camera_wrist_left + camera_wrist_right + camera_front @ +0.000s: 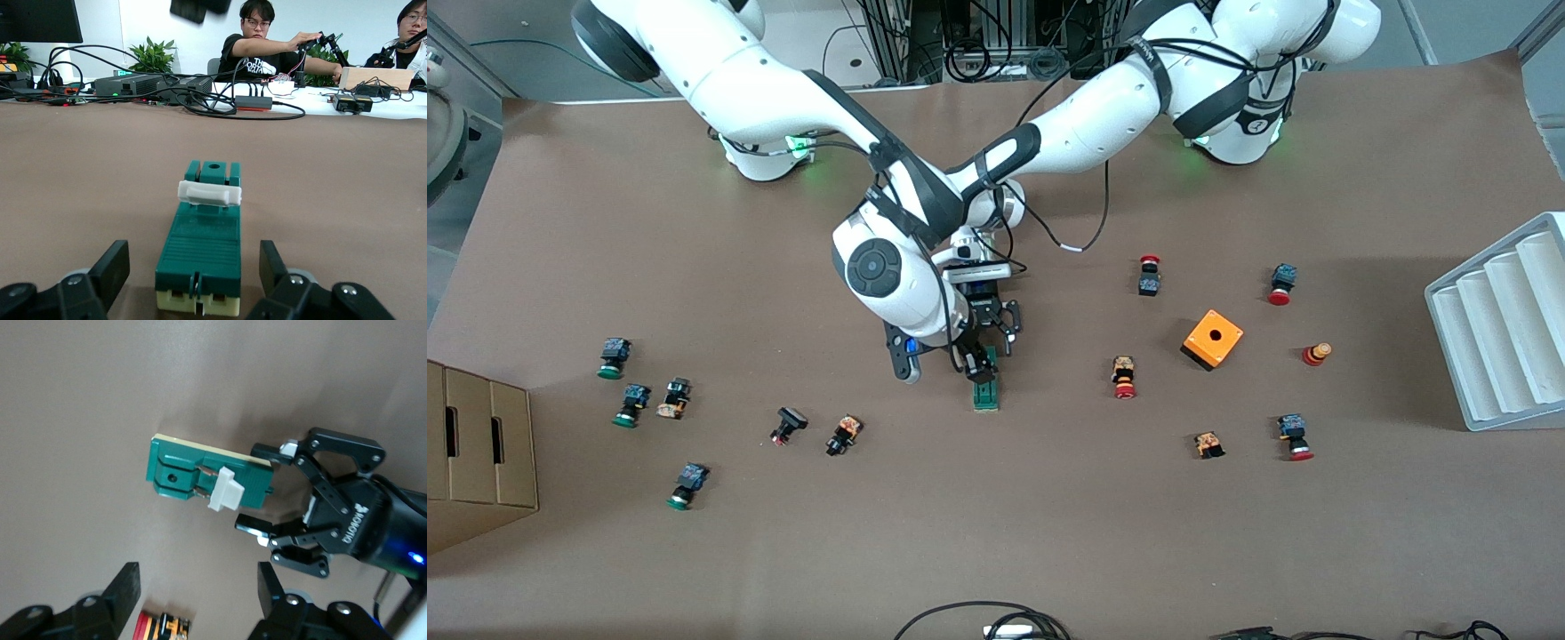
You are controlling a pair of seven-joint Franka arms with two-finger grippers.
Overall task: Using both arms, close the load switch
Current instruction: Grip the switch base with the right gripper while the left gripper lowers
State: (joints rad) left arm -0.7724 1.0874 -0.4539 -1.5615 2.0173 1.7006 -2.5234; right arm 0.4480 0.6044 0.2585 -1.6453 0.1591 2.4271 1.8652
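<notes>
Load switch (200, 257) lies between left gripper's (193, 283) spread fingers (110, 267).

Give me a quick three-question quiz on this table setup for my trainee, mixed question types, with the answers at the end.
1. True or false: the left gripper is shut tight on the load switch.
2. What colour is the sliding tab on the load switch? A) red B) white C) orange
3. Fill in: the orange box lies toward the ___ arm's end of the table.

Key:
1. False. Its jaws are open, one on each side of the switch, not touching it. The right gripper is over the switch, also open.
2. B.
3. Left.
</notes>
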